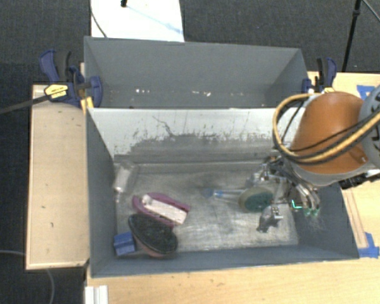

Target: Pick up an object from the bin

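Note:
My gripper (270, 219) hangs low in the right part of the bin, under the arm's orange cover. Just to its upper left lies a small teal round thing (256, 201) with a pale blue handle (220, 195) pointing left along the floor. The gripper sits right beside the teal head, partly over its right edge; whether they touch is not clear.
At the bin's front left lies a purple-pink brush with a white top (161, 208), a black oval brush (153, 235) just in front of it, and a small blue block (122, 244) by the corner. A clear small thing (120, 183) rests near the left wall.

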Robot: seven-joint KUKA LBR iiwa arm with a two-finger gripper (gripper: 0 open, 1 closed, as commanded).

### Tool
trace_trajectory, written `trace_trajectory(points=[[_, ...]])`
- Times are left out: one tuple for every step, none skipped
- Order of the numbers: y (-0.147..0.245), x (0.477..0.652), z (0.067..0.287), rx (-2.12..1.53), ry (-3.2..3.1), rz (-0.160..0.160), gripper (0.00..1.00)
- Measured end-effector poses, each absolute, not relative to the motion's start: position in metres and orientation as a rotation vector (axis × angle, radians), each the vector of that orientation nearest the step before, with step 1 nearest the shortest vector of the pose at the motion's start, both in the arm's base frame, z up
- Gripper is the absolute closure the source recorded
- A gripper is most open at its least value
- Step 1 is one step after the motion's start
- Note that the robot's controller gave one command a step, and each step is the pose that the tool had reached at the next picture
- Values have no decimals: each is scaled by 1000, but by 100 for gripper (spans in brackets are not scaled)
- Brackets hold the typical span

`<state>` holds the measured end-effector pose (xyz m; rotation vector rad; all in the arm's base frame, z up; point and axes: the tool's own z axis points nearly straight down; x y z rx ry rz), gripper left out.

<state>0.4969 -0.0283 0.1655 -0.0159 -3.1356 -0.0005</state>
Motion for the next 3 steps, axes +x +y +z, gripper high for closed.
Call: trace_trajectory(points=[[-32,543,77,4,-3141,0,0],[-33,543,81,6,-3144,1,100],[-48,544,214,67,-3151,3,100]])
